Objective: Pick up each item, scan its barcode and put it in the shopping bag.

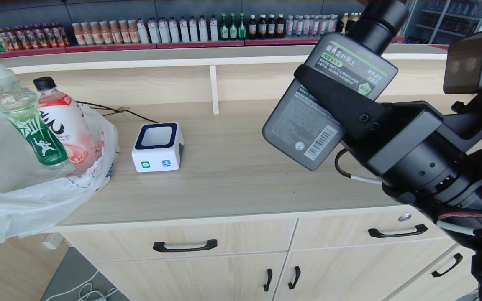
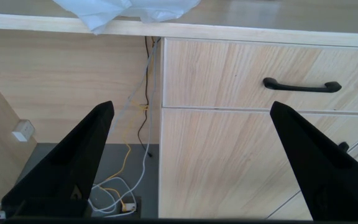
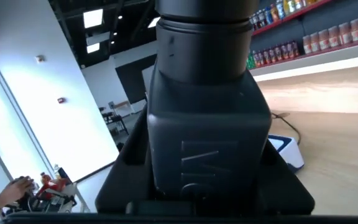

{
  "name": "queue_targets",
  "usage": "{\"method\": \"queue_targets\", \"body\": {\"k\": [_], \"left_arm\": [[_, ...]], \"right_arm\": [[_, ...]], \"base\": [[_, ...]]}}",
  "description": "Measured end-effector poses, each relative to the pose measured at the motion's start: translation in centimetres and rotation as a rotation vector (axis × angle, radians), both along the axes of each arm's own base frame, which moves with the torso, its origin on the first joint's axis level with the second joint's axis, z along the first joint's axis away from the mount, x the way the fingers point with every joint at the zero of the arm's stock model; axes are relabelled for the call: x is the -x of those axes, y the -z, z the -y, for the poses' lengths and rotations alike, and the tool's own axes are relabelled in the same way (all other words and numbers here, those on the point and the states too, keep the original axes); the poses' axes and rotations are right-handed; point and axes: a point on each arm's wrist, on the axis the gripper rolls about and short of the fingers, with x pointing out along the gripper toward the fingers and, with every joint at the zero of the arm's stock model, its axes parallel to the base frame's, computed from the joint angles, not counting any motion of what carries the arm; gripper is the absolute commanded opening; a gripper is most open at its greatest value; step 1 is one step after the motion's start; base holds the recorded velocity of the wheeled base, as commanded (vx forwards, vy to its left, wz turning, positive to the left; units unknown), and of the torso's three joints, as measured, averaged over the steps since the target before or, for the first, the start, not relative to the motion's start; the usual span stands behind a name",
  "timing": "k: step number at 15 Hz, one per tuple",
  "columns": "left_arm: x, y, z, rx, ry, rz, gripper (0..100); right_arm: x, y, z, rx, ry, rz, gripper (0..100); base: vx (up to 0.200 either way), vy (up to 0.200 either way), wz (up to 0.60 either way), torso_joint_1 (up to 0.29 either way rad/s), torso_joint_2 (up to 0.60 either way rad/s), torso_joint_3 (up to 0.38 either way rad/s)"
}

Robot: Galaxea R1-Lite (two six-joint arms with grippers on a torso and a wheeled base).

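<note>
Gripping dark bottle (image 1: 303, 125) mid-body: right gripper (image 1: 333, 98), raised right of scanner (image 1: 157, 147).

I count three bottles near me: one dark grey bottle (image 1: 299, 121) that I hold, one green-label bottle (image 1: 36, 133) and one peach-label bottle (image 1: 71, 121). There is also one shopping bag (image 1: 11, 200), one scanner (image 1: 157, 154) and five black handles (image 1: 185, 249)

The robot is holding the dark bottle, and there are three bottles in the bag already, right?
Not quite. The right gripper does hold the dark bottle, but the shopping bag has two bottles in it, not three: a green-labelled bottle and a pink-labelled bottle. The head view shows this.
</note>
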Motion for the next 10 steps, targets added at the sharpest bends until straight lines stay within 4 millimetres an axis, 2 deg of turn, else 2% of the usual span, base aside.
{"method": "queue_targets", "body": {"k": [5,10], "left_arm": [[0.0,0.0,0.0,0.000,0.000,0.000,100],[0.0,0.0,0.0,0.000,-0.001,0.000,100]], "right_arm": [[1.6,-0.8,-1.5,-0.075,-0.141,-0.037,0],[2.3,-0.8,-1.7,-0.083,-0.178,-0.051,0]], "base": [[0.000,0.000,0.00,0.000,0.00,0.000],[0.000,0.000,0.00,0.000,0.00,0.000]]}}
